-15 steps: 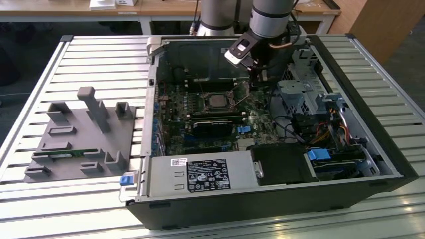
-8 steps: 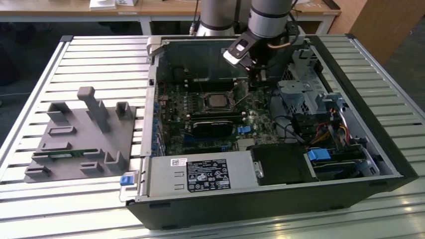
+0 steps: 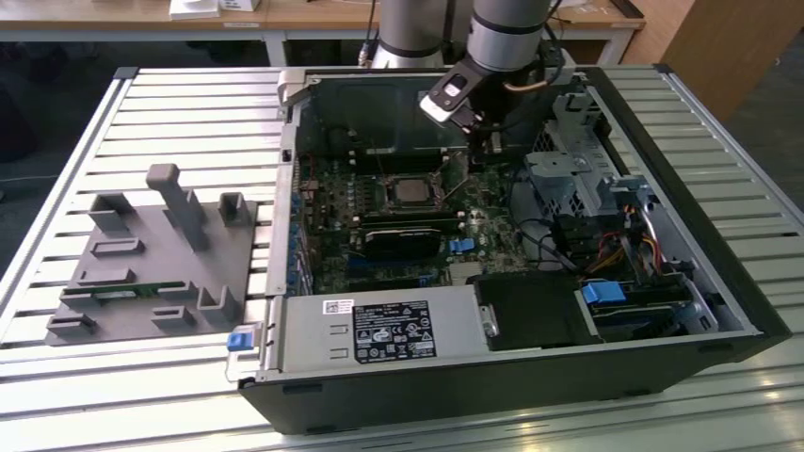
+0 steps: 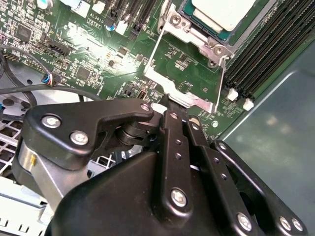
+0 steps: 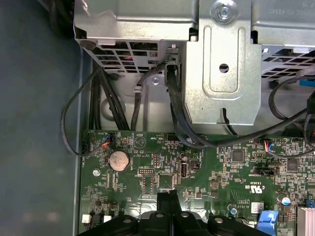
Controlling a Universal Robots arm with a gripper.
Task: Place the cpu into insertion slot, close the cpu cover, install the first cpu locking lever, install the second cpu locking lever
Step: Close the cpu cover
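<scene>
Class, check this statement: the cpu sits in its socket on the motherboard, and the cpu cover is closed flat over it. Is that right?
Not quite. The cpu does sit in its socket, but the cpu cover is open, swung away from it, with the gripper at its free edge, as the second wrist view shows.

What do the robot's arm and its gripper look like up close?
The arm is a smooth silver-grey tube with darker joint bands. A silver and black block sits at its wrist, with a thin dark cable looping beside it. The gripper is matt black, built of flat, rounded linkage bars joined with shiny silver screws, and it narrows toward the tip.
</scene>
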